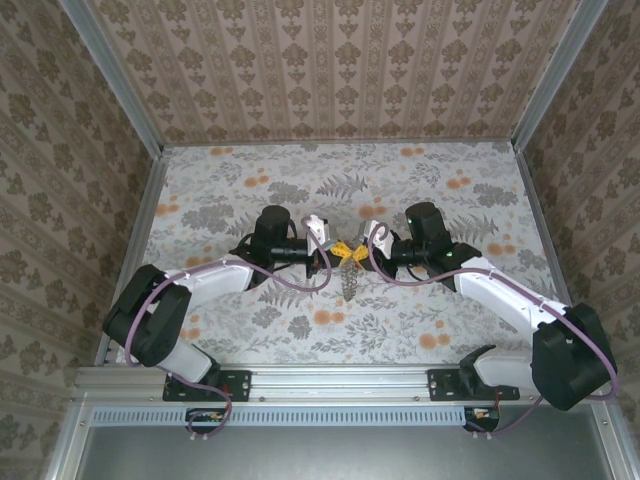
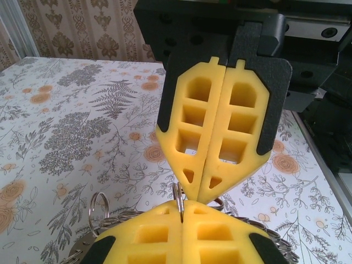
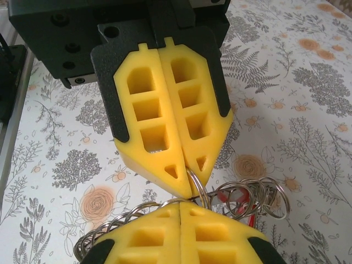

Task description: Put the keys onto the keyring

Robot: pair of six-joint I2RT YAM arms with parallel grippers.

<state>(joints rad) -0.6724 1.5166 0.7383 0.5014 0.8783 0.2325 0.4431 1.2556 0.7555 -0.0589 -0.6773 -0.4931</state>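
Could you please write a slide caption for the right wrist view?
Left end effector and right end effector, both shut, pinch a split ring above the floral table.

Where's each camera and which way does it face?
Top: above, behind the bases, looking down at the table; both arms, left gripper facing right gripper over hanging rings.
Left wrist: on left arm, facing rightward; own fingers below, right gripper opposite.
Right wrist: on right arm, facing leftward; own fingers below, left gripper opposite.
Shared: both wrist views show shut grippers tip to tip.
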